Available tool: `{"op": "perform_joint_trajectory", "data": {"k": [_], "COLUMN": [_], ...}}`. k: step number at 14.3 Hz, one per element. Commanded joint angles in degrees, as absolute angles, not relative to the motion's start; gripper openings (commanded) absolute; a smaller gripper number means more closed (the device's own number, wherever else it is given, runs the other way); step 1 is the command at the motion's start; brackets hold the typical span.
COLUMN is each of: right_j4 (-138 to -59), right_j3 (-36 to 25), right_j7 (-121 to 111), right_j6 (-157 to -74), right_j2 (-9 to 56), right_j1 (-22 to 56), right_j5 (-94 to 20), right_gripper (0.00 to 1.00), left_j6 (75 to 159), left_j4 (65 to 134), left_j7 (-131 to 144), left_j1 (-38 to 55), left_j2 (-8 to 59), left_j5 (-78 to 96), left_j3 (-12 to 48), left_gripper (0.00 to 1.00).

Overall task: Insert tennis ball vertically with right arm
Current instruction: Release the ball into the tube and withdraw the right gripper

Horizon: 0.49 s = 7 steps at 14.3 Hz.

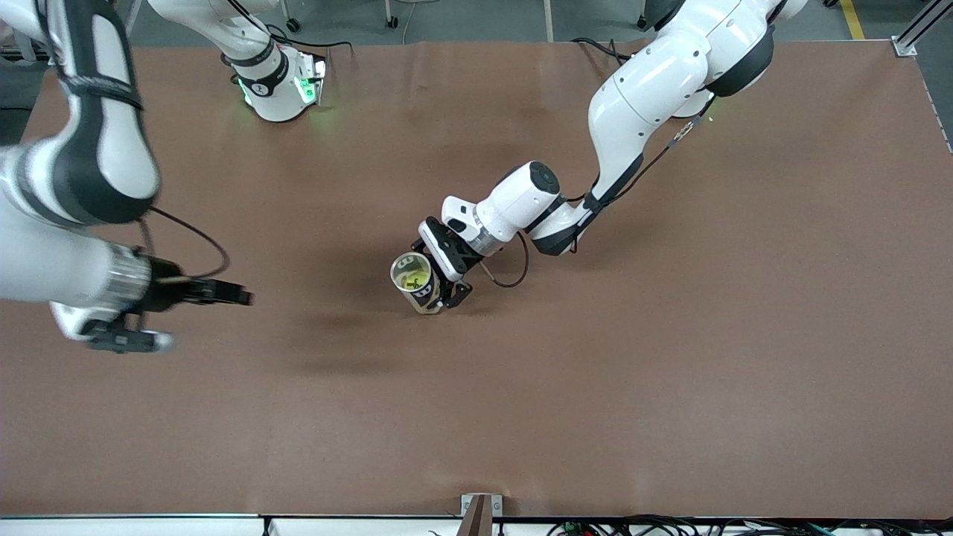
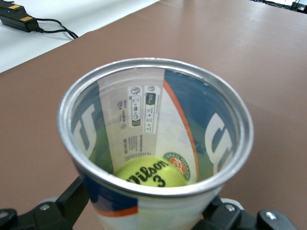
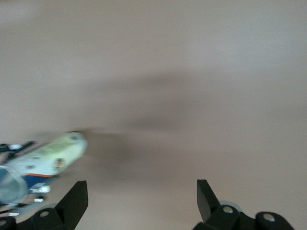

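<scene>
A tennis ball can (image 1: 417,284) with blue, white and orange print stands upright on the brown table (image 1: 670,335), open end up. A yellow-green Wilson tennis ball (image 1: 414,280) lies inside at the bottom; it also shows in the left wrist view (image 2: 151,175). My left gripper (image 1: 441,294) is open around the can, and its fingers (image 2: 72,199) flank the can (image 2: 144,120). My right gripper (image 1: 232,295) is open and empty, up over the table toward the right arm's end, apart from the can. In the right wrist view the gripper (image 3: 141,191) holds nothing and the can (image 3: 43,155) shows to one side.
The right arm's base (image 1: 279,85) with green lights stands at the table's back edge. A metal bracket (image 1: 480,510) sits at the table's edge nearest the front camera. A black power adapter (image 2: 17,17) with a cable lies on a white surface off the table.
</scene>
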State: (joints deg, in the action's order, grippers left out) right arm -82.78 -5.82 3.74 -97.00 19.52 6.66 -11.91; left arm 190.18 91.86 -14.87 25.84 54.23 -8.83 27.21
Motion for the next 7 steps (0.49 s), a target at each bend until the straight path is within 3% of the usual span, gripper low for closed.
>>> {"op": "perform_joint_trajectory", "data": {"k": [1, 7], "right_j4": [-82.0, -75.9], "right_j3": [-5.5, -4.9], "right_j7": [4.4, 4.3], "right_j6": [-95.4, -90.7], "right_j2": [14.9, 10.5], "right_j1": [5.6, -5.8], "right_j5": [-2.4, -2.8], "right_gripper": [1.0, 1.0], "left_j6": [191.0, 190.8], "left_j4": [92.9, 96.9], "left_j7": [-15.2, -15.6], "left_j1": [26.3, 25.8], "left_j2": [53.7, 53.2], "left_j5": [-8.6, -8.6], "left_j3": [26.8, 25.7], "left_gripper": [1.0, 1.0]}}
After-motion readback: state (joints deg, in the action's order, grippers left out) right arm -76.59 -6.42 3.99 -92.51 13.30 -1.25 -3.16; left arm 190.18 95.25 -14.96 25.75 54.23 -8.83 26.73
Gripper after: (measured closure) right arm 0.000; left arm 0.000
